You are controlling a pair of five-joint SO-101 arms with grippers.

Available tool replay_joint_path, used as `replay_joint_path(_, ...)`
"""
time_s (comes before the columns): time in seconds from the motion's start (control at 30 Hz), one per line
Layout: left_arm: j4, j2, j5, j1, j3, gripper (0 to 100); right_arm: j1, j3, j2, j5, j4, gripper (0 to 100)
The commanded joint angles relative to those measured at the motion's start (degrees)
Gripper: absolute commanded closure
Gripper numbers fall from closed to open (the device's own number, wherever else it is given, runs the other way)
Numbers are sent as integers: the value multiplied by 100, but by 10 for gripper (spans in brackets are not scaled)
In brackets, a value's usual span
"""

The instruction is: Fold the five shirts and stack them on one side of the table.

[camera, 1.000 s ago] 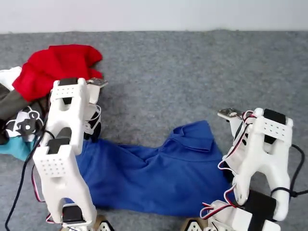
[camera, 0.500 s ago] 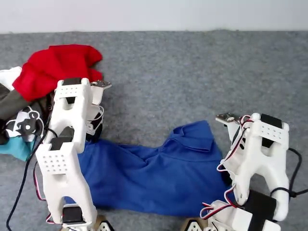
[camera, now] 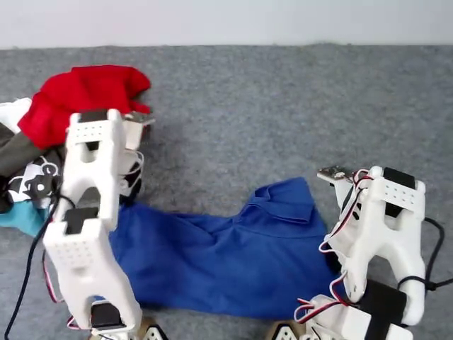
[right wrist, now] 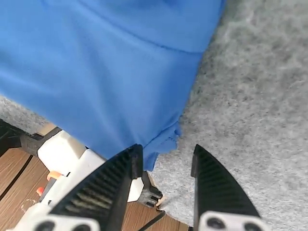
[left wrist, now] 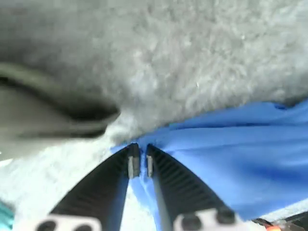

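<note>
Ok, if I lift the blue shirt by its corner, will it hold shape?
Probably not: the blue shirt lies rumpled, so it should hang limp. The left tool pinches only a thin edge, which might slip out. The fuzzy mat may drag it.

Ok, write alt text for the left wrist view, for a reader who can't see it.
The left pincer is shut on the edge of a blue shirt, which lies spread over a grey, felt-like table cover. A dark grey garment lies close by on the same cover, blurred.
</note>
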Motion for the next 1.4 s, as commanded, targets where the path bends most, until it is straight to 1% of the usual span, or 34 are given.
replay_joint_path(0.0,176,-765,-79,-88,382,988,-75,-9,-136,-53,-31,826)
replay_joint_path(0.1,167,-888,-97,-132,875,988,-75,-9,-136,-53,-31,826)
replay_joint_path(0.2,123,-721,-105,-132,1121,988,-84,-9,-136,-53,-31,826)
replay_joint_path(0.33,79,-387,-105,-237,1147,988,-84,-9,-136,-53,-31,826)
replay_joint_path(0.43,62,-246,-105,-554,1024,988,-84,-9,-136,-53,-31,826)
replay_joint_path(0.53,-273,-220,-97,-941,831,988,-92,-9,-136,-53,-31,826)
replay_joint_path(0.63,-659,-158,-97,-1081,787,988,-92,-9,-136,-53,-31,826)
replay_joint_path(0.83,-1090,220,-62,-738,769,988,-92,-9,-136,-53,-31,826)
replay_joint_path(1.03,-1090,202,-44,-220,760,988,-92,-9,-136,-53,-31,826)
replay_joint_path(1.1,-1064,88,-44,-220,725,988,-92,-9,-136,-53,-31,826)
replay_joint_path(1.27,-659,-334,-53,-211,462,988,-92,-9,-136,-53,-31,826)
replay_joint_path(1.37,-659,-387,-79,-229,356,987,-92,-9,-136,-53,-31,826)
